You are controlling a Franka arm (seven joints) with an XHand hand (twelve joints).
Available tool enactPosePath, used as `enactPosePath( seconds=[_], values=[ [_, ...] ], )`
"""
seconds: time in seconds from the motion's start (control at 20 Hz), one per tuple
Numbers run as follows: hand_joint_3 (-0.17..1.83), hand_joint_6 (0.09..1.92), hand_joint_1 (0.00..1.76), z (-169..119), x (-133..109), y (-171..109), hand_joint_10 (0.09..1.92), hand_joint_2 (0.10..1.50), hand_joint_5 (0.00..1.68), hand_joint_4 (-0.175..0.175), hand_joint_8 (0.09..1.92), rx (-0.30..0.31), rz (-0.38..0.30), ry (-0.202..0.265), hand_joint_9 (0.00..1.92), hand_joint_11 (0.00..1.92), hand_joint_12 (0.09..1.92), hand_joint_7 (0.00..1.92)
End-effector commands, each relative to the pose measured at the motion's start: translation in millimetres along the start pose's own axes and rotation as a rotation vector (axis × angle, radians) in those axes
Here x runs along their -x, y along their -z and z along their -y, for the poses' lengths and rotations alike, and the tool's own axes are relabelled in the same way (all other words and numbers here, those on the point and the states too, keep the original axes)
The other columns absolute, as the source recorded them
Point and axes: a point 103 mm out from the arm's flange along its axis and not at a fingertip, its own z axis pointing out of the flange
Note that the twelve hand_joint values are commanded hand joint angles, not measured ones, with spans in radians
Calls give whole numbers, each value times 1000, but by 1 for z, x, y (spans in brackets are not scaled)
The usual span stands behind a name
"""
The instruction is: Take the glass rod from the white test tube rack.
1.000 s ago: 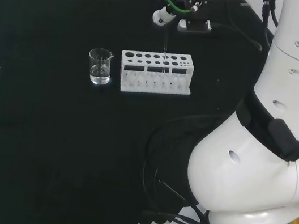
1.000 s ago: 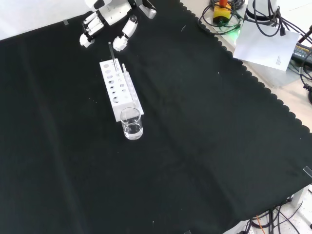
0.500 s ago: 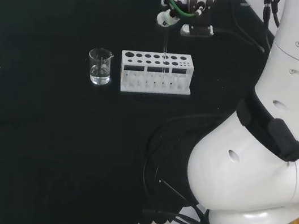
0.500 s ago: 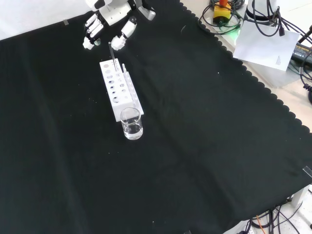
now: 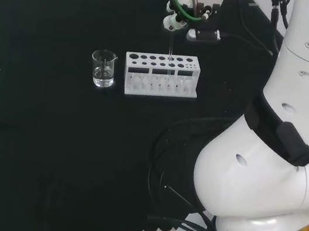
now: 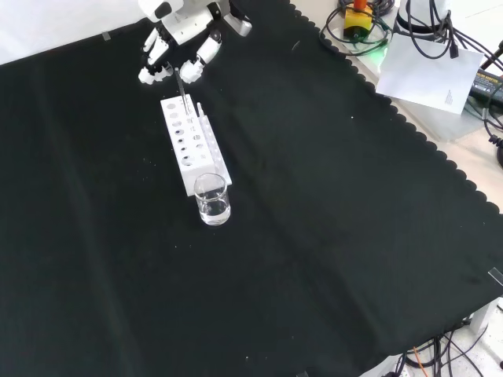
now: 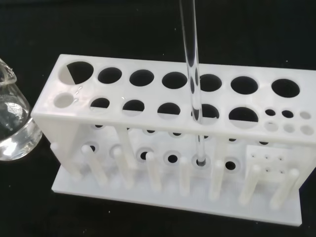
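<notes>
Reaching for the rod | hand (image 6: 179, 49) hovering above white test tube rack (image 6: 191, 145), fingers spread, clamping nothing | glass rod (image 7: 191, 69) standing upright in rack | next: closing fingers round rod top, lifting straight up

Clear glass rod (image 7: 189, 49): upper end cut by wrist view's edge. Small clear glass beaker (image 7: 14, 123): partly cut by same view's edge. Black and white hand (image 5: 181, 14): finger posture around rod too small to tell in head view.
</notes>
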Motion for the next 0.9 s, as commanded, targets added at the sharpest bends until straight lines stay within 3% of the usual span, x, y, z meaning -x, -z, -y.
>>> enactPosePath(
  seconds=[0.05,0.4,0.7,0.9],
  values=[
    [-175,683,745,0,0,-5,1018,1334,237,-175,1047,-16,1,-1,825,528,1332,538],
    [-175,1008,780,-1,-6,-5,1008,1338,313,-175,1040,-11,20,6,897,660,1308,637],
    [-175,1115,842,0,-7,-5,937,1338,397,-175,1030,-5,41,14,1045,863,1245,720],
    [-175,1160,989,1,-11,-4,1095,1324,492,-175,1141,19,72,30,1156,1100,1170,808]
  ],
)
